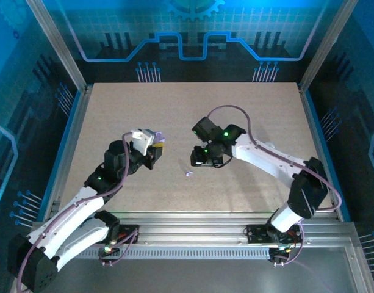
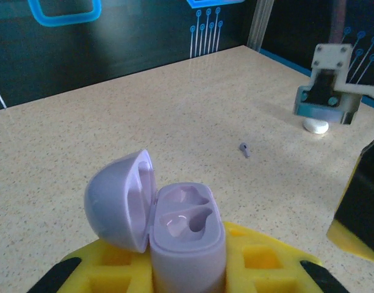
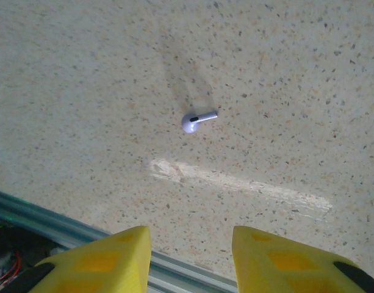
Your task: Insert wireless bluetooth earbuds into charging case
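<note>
Left gripper (image 2: 183, 268) is pinching the open pale-lavender plastic charging case (image 2: 187, 235); right gripper (image 3: 191, 256), spread, is hovering over a tiny lavender earbud (image 3: 197, 121).

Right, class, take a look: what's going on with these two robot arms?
The left hand is shut on a pale lavender round plastic charging case, its lid flipped open and both sockets empty. One tiny lavender plastic earbud lies loose on the speckled beige table. The right hand hovers over the table near it, fingers apart and holding nothing.
</note>
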Controlling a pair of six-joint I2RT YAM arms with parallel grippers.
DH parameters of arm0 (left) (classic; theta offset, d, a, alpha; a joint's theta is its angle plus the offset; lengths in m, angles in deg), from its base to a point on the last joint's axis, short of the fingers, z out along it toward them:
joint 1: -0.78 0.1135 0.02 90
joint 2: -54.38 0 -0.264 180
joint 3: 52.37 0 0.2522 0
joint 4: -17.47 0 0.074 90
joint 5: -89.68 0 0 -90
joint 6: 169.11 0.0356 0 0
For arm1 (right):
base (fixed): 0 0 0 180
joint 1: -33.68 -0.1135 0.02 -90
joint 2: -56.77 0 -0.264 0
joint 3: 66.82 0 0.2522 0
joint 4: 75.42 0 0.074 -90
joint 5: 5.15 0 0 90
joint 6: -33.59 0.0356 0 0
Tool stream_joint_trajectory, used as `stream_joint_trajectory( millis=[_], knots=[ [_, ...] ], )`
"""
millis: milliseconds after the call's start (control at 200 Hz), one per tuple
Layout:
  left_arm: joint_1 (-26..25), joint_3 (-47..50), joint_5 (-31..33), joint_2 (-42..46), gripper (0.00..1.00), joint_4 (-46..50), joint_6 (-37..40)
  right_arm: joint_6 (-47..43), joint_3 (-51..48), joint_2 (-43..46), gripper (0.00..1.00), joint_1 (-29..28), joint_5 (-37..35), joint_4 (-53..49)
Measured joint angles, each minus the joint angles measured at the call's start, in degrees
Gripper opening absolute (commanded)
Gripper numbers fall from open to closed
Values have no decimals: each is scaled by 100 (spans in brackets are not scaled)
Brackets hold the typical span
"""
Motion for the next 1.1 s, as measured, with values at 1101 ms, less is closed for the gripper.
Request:
stream_joint_trajectory(
  millis=[1101],
  knots=[
    [461, 184, 1213, 901, 17, 1200, -448, -9687, 656, -2157, 44, 293, 756, 776]
  ],
)
